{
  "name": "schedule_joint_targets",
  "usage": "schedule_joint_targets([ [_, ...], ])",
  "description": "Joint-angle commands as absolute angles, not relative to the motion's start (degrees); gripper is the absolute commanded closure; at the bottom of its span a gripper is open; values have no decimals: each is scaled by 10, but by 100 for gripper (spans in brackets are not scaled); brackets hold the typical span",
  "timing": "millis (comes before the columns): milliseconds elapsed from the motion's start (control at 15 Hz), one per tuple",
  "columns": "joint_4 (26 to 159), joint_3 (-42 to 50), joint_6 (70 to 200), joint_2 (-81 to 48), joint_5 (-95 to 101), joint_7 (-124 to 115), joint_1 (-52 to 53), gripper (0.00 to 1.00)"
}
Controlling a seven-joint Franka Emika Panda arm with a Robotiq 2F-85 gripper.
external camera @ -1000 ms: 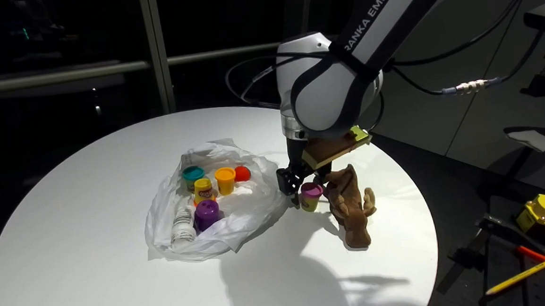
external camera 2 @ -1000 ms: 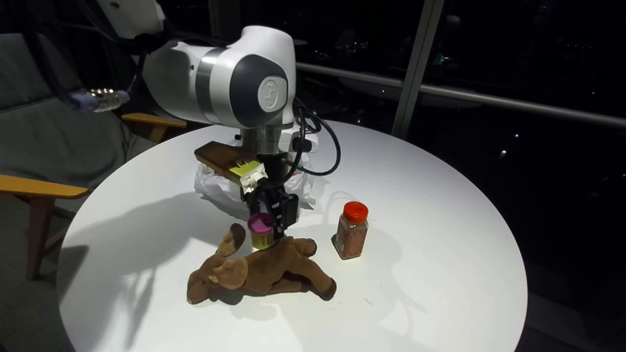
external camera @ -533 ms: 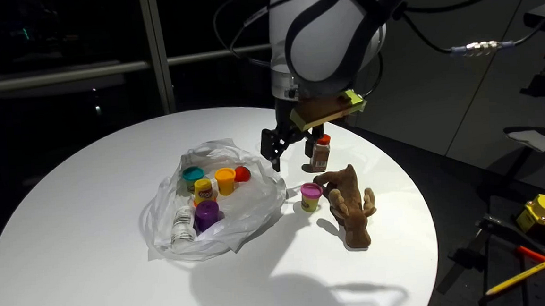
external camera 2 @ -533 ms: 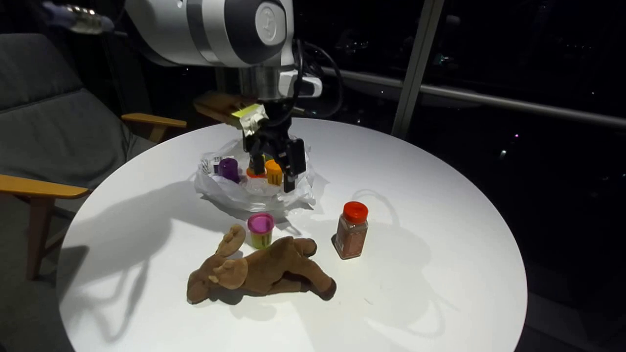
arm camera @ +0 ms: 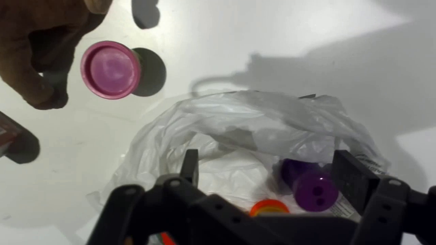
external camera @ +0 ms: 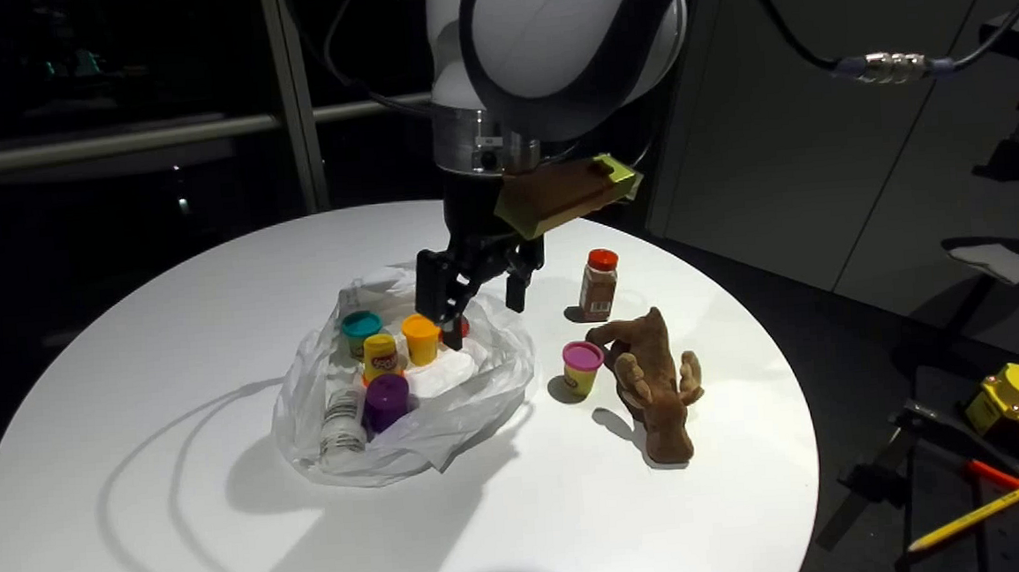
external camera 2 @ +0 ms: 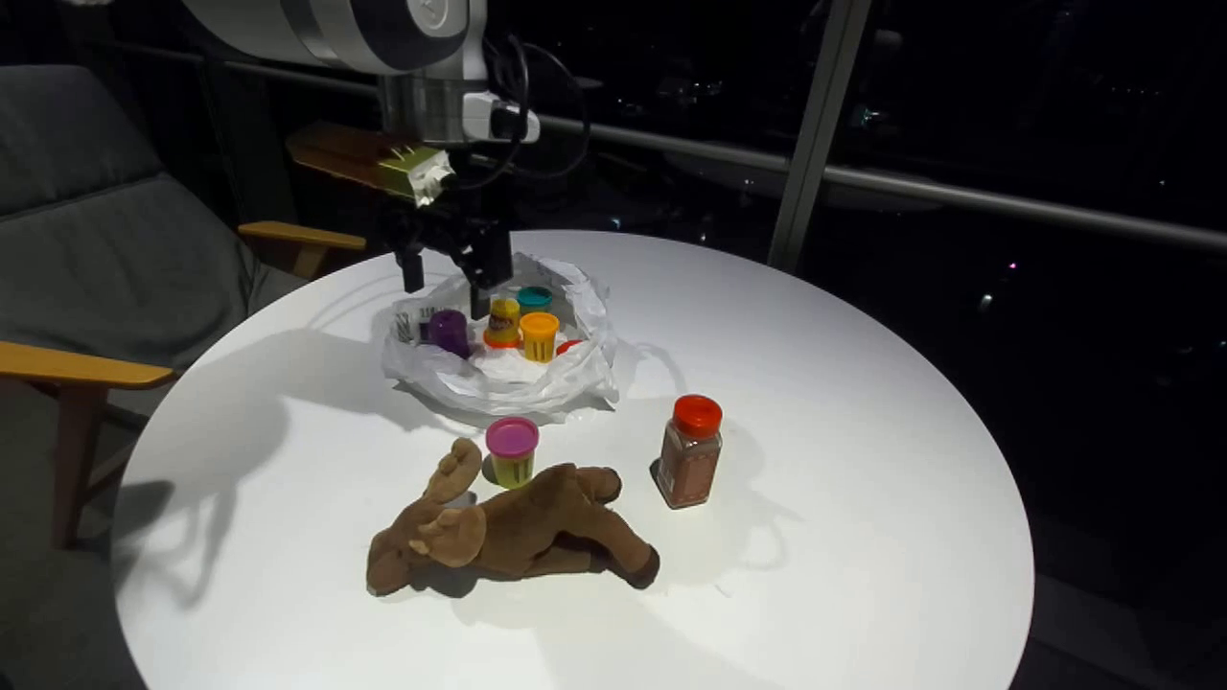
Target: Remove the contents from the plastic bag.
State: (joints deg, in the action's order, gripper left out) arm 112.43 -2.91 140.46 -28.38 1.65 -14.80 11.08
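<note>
claw (external camera: 484, 325): jaws apart, above plastic bag (external camera: 486, 401) | pink-lidded cup (external camera: 581, 370): outside (upright)

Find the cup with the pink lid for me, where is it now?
In an exterior view, the cup with the pink lid stands upright on the white table, right of the plastic bag and just left of the brown plush moose.

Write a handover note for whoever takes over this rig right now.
Gripper: open, holding nothing, above the plastic bag.
In the bag: teal-lidded cup, yellow cup, orange cup, purple container, partly hidden red thing, perhaps a bottle.
On the table: pink-lidded cup, stuffed moose, red-lidded jar.
Done: these three are outside the bag.
Left: lift out what remains in it.
</note>
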Motion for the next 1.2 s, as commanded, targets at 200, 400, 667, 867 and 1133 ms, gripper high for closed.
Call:
schedule_joint_targets([
  [200,1054,-48,1406,-357,38,-102,141,0],
  [400,1008,-44,1397,-395,49,-96,150,0],
  [667,945,-38,1396,-444,50,-93,151,0],
  [867,901,-33,1391,-477,49,-89,149,0],
  [1133,855,-33,1377,-510,43,-80,144,0],
])
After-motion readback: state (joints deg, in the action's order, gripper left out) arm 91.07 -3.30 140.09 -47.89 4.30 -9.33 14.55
